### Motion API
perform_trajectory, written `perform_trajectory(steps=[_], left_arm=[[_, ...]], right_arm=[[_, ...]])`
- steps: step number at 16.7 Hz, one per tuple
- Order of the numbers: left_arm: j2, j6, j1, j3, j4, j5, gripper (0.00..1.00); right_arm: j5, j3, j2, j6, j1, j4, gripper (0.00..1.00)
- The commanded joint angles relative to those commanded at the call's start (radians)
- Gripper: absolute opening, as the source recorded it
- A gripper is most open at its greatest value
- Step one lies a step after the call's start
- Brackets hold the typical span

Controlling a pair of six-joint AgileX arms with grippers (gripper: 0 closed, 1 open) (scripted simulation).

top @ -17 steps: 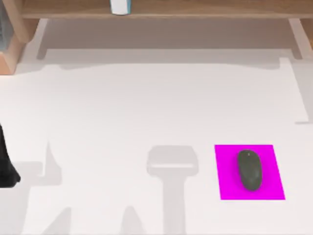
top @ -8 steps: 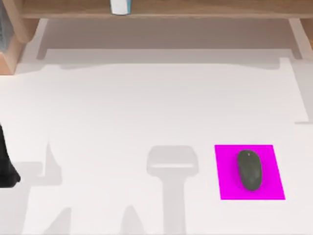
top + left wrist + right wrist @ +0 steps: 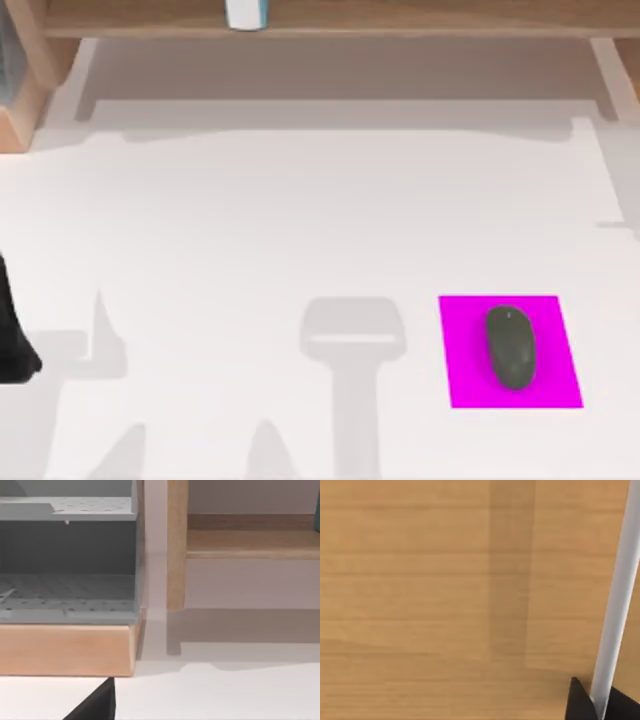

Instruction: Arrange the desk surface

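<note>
Left arm parked at the left edge of the desk surface, fingers' spread impossible to tell; right gripper likewise undetermined, its wrist camera facing plain wood grain. Judged near complete: one dark computer mouse lying squarely on one magenta mouse pad at front right. Also counted: one tan wooden shelf along the back (one white cup on it) and one grey perforated organiser at the left.

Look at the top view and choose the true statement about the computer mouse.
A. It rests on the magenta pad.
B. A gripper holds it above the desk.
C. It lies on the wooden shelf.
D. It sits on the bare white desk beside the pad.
A: the dark computer mouse lies within the edges of the magenta pad, on the right part of the desk surface.
</note>
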Motion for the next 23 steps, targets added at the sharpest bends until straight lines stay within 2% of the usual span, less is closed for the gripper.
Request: perform_trajectory(steps=[4, 11, 18, 23], left_arm=[[0.0, 0.0, 0.0, 0.0, 0.0, 0.0, 1.0], [0.0, 0.0, 0.0, 0.0, 0.0, 0.0, 1.0], [0.0, 0.0, 0.0, 0.0, 0.0, 0.0, 1.0], [0.0, 0.0, 0.0, 0.0, 0.0, 0.0, 1.0]], right_arm=[[0.05, 0.098, 0.038, 0.0, 0.049, -0.065, 0.0], [0.065, 0.134, 0.055, 0.002, 0.058, -0.092, 0.0], [0.129, 0.34, 0.139, 0.002, 0.123, -0.211, 0.0], [0.133, 0.348, 0.14, 0.003, 0.124, -0.219, 0.0]])
